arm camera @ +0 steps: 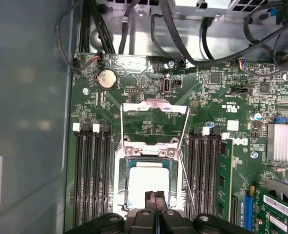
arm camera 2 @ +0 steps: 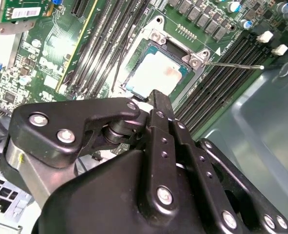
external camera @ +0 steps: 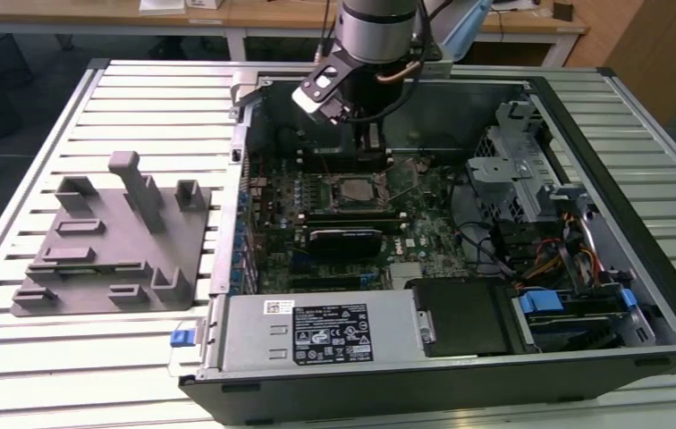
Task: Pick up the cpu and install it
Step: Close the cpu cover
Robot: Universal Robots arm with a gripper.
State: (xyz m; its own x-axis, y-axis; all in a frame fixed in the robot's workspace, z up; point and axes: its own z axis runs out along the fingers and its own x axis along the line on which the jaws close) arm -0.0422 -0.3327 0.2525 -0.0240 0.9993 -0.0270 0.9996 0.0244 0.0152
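place: robotics lab | evidence: slatted metal bench [external camera: 76, 375], open computer case [external camera: 458, 393], wooden desks [external camera: 266, 11] behind

Just beyond my fingers [arm camera: 150, 200] the hinged metal socket frame [arm camera: 154, 113] is standing open, black memory slots [arm camera: 91, 175] are flanking them on both sides, and a round coin battery [arm camera: 106, 78] is sitting farther off on the green motherboard [arm camera: 139, 73].

On the slatted metal worktop [external camera: 28, 357], a grey plastic fixture with upright posts [external camera: 112, 241] stands just beside an open black computer case [external camera: 434, 398], at the exterior view's left. Inside the case lies a green motherboard [external camera: 427, 237], with a boxy metal power supply [external camera: 314, 332] on its near side. The flat silvery cpu [arm camera: 148, 183] sits in the board's socket, between memory-slot banks [arm camera: 92, 165].
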